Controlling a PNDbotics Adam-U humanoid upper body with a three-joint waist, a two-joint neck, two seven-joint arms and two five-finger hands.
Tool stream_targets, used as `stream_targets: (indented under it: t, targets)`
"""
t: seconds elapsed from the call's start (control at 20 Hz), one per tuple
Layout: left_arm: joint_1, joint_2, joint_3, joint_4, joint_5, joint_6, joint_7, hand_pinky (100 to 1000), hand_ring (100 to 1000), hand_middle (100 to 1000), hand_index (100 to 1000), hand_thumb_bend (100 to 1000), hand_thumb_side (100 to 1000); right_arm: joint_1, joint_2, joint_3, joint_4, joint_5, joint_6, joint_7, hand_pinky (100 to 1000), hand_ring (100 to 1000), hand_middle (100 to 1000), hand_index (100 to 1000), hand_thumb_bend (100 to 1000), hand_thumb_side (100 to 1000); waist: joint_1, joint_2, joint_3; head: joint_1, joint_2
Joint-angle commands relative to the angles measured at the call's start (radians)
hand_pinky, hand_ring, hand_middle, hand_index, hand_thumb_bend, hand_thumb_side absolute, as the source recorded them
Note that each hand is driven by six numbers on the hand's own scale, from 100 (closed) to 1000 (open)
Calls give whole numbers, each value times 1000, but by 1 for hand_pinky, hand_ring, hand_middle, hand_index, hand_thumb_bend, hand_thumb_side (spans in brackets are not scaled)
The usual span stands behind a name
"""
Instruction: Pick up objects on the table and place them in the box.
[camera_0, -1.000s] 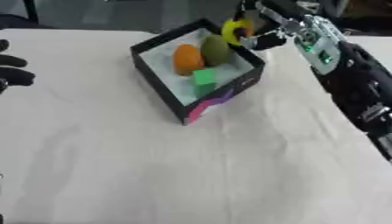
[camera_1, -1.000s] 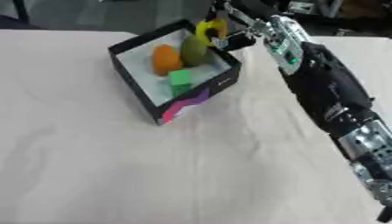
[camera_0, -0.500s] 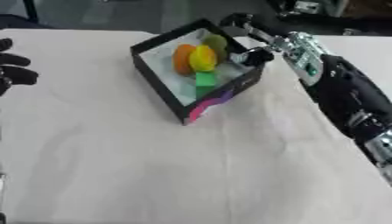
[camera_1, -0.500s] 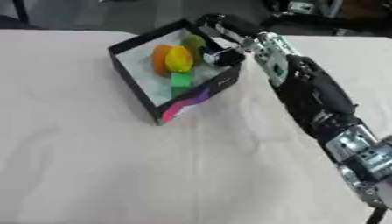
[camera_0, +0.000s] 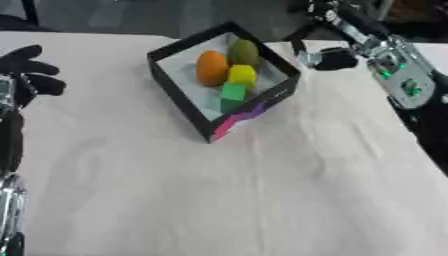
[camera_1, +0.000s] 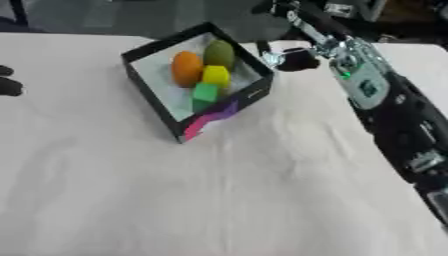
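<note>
While the right hand (camera_0: 328, 52) hangs just beyond the far right corner of the box (camera_0: 179, 90), its fingers are spread and relaxed and they hold nothing. Its arm (camera_0: 398, 82) runs back along the right edge of the table, silver and black with a small green light on it.

Black on the outside and pale within, the box sits toward the far middle of the table (camera_0: 219, 200), turned so that one corner, marked with pink and purple, faces the near side. Four things lie inside it, close together: an orange rounded object (camera_0: 211, 67) on the left, an olive-green rounded object (camera_0: 244, 52) at the far side, a yellow object (camera_0: 241, 75) touching both, and a green block (camera_0: 233, 92) just on the near side of the yellow one.

At the far left edge the left hand (camera_0: 31, 70) rests idle, fingers open and pointing to the right, well apart from the box. A pale cloth covers the tabletop.
</note>
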Motion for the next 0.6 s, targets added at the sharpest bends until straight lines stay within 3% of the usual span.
stream_targets:
  t: [0.05,0.25,0.4,0.6]
  targets:
    - [0,30,15,-12,-7,1,12,612,570,584,822,100,962,90,-47,-77,-193,-129,59,-34,854,878,814,854,100,373,-17,-39,-18,48,-2]
    - [22,43,21,-8,-9,4,19,611,569,583,821,100,968,271,13,-143,-383,-227,104,-51,859,872,790,841,100,426,-25,-48,-60,114,-2]
    - [45,49,24,-2,-9,6,24,609,569,582,819,100,971,414,132,-184,-476,-251,127,-50,854,867,775,832,100,458,-30,-56,-92,172,-2]
    - [65,51,23,4,-7,7,29,608,571,583,817,100,945,528,290,-208,-527,-234,141,-19,850,864,767,826,100,488,-33,-55,-121,209,-2]
